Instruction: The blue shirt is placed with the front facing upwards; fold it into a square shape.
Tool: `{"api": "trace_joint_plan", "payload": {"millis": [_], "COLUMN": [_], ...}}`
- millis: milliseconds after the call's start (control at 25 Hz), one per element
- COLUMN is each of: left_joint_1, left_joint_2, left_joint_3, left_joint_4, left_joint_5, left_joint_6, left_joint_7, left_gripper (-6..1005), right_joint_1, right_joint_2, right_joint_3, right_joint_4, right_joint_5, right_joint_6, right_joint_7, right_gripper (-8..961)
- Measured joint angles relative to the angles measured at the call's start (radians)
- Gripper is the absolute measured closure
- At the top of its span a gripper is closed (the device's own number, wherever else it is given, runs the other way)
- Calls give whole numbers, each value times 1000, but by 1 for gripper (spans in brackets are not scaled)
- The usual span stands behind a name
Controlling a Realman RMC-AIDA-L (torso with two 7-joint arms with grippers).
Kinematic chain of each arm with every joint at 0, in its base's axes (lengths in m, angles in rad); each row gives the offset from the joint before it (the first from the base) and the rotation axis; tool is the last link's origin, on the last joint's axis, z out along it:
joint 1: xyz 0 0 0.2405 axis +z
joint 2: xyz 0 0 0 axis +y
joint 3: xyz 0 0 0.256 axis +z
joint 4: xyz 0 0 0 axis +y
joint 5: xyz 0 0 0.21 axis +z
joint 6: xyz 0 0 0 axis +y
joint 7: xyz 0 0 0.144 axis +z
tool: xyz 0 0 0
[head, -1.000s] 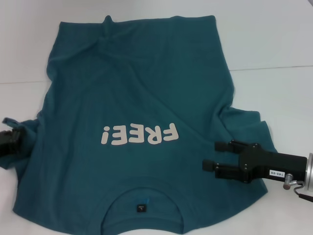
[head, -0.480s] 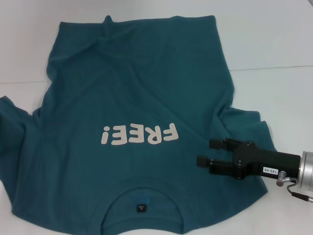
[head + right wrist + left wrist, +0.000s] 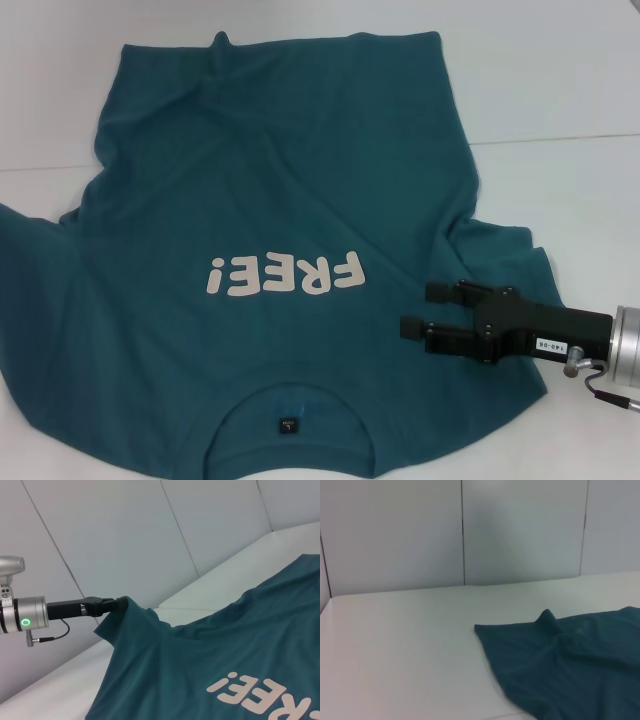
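Head view is showing the shirt (image 3: 270, 270) lying front up across the white table (image 3: 560, 90), collar toward the robot. The right gripper (image 3: 412, 310) is hovering over the cloth beside its sleeve, fingers spread wide and holding nothing. In the right wrist view the left gripper (image 3: 114, 604) is pinching the other sleeve, lifting it. I judge both sleeves should be gripped at the edge, then folded inward evenly. "FREE!" (image 3: 285, 275) is printed on the chest.

Bare table (image 3: 560, 90) round blue shirt (image 3: 270, 180)
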Motion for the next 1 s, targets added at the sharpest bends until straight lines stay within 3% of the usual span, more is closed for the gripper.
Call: {"api": "trace_joint_plan", "payload": {"millis": [200, 440, 1000], "left_joint_1": [0, 27, 17], "left_joint_2": [-15, -17, -20], "left_joint_3": [14, 110, 145], "left_joint_4": [10, 13, 6], "left_joint_5": [0, -1, -5], "left_joint_6": [11, 22, 250], "left_joint_7": [-5, -93, -258], "left_gripper": [989, 988, 985], "right_joint_1": [-1, -4, -9], "right_joint_2": [0, 0, 0], "right_joint_3": [0, -3, -5], "right_joint_4": [0, 0, 0], "right_joint_5": [0, 0, -9], "right_joint_6": [-2, -3, -7], "right_joint_7": [0, 0, 0], "right_gripper": [70, 70, 70]}}
